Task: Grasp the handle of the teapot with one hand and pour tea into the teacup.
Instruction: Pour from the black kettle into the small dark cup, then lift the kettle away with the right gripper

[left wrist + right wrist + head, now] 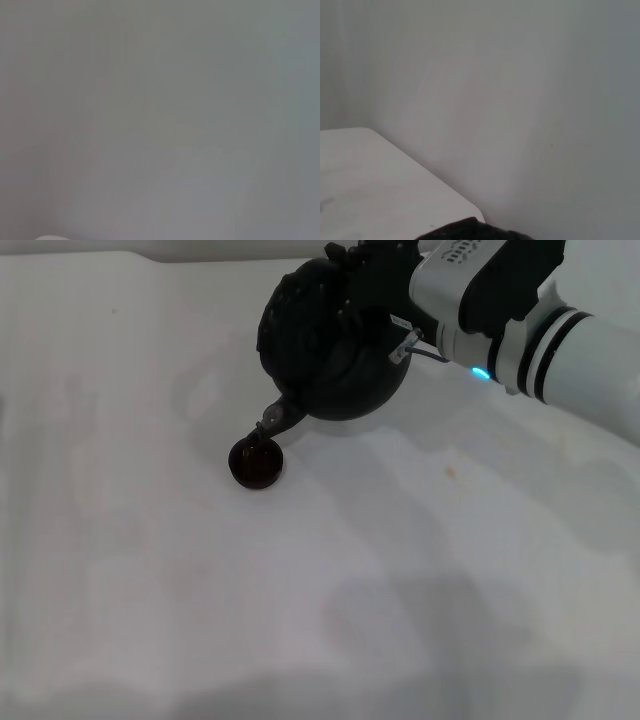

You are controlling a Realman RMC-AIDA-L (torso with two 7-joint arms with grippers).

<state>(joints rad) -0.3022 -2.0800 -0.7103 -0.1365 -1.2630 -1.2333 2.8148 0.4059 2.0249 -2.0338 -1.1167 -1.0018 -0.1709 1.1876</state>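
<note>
While clamped at its handle point(345, 275) by the right gripper point(385, 270), teapot point(335, 350) tilted, spout down-left over teacup point(255, 462)

Head view: high, looking forward and down over the white table point(300, 620), teapot point(335, 345) at upper centre. Left wrist view: close on blank pale surface only. Right wrist view: low, along the table point(380, 190) edge, sharing the teapot point(470, 231) at bottom.

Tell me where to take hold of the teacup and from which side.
Grip the teacup across its round rim from above, coming in on its near side. It has no handle, and the tilted teapot's spout hangs over its far edge, held there by the right gripper, so that side is blocked.
</note>
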